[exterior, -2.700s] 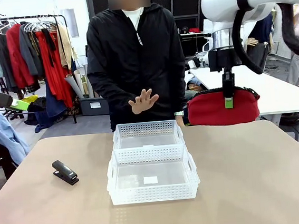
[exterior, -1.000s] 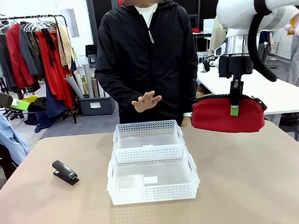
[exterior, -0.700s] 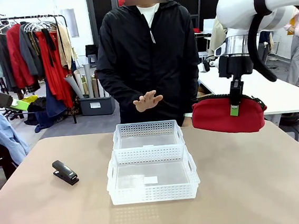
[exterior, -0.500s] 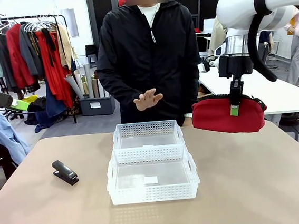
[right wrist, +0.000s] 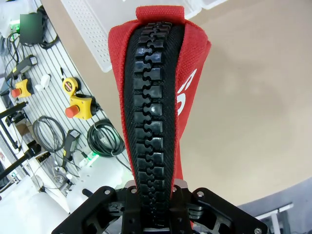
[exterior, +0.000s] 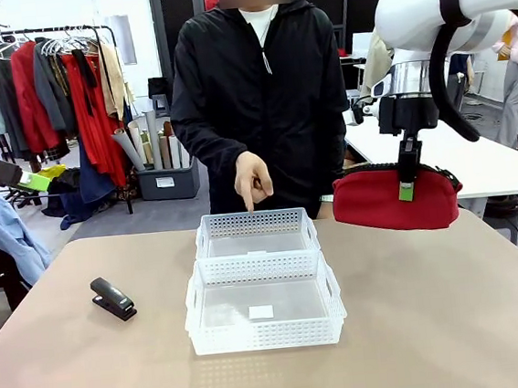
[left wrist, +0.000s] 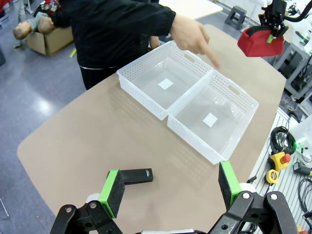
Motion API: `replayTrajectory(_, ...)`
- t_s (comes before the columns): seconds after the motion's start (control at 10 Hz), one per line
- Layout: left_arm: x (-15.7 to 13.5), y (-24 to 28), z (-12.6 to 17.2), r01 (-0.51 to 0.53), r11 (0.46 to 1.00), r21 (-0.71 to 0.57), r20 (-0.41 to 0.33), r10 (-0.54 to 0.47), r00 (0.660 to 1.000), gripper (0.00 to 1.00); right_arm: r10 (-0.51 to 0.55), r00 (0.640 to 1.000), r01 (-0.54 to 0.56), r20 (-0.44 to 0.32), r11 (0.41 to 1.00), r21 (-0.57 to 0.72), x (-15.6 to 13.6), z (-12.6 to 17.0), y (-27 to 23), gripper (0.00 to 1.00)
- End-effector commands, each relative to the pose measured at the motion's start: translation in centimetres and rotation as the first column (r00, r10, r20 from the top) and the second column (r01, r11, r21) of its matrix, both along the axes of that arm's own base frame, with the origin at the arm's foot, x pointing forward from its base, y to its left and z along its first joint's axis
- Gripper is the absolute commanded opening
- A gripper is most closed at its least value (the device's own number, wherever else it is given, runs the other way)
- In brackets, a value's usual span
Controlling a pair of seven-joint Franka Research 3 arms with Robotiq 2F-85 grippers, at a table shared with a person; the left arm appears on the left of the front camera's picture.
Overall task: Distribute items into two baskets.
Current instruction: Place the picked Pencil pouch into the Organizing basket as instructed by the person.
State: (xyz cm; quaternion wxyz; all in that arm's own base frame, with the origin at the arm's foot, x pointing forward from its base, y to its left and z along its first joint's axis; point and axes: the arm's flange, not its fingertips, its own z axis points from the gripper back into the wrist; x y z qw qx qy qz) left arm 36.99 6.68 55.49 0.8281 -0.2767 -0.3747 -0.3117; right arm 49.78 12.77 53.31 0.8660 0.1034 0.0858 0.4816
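Right gripper (exterior: 407, 185), upper right of the front view: jaws clenched on the black zipper top of the red pouch (exterior: 388, 203), which hangs in the air clear of the table (exterior: 454, 313) and to the right of both baskets. In the right wrist view, the same gripper (right wrist: 155, 214) sits at the bottom edge, and the pouch (right wrist: 157, 92) runs up the middle of the frame, zipper facing the camera, pinched between the fingers at its lower end. Left gripper (left wrist: 170, 187), bottom of the left wrist view: jaws spread wide, green pads well apart, nothing between them, raised above the table. Black stapler (left wrist: 137, 176), just above the left pad in that view, lying flat on the table; in the front view, the stapler (exterior: 112, 298) is at centre left, well apart from the baskets. Two white baskets at the centre of the front view, touching end to end, both without contents: one basket (exterior: 255, 221) farther back, the other basket (exterior: 266, 336) nearer the camera. Person's hand (exterior: 253, 180), above the far rim of the farther basket, index finger pointing downward; the hand (left wrist: 191, 33) is at top centre of the left wrist view.
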Motion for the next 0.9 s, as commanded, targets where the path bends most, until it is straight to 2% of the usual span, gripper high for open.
replayTrajectory(0.0,0.02,0.04,0.06,-0.002,1.000,-0.003,0.012,0.002,1.000,1.00,-0.001,1.000,0.001,-0.001,1.000,-0.009,0.28,0.66,-0.01,0.00)
replayTrajectory(0.8,0.02,0.04,0.06,-0.002,1.000,-0.003,0.012,0.002,1.000,1.00,-0.001,1.000,0.001,-0.001,1.000,-0.009,0.28,0.66,-0.01,0.00)
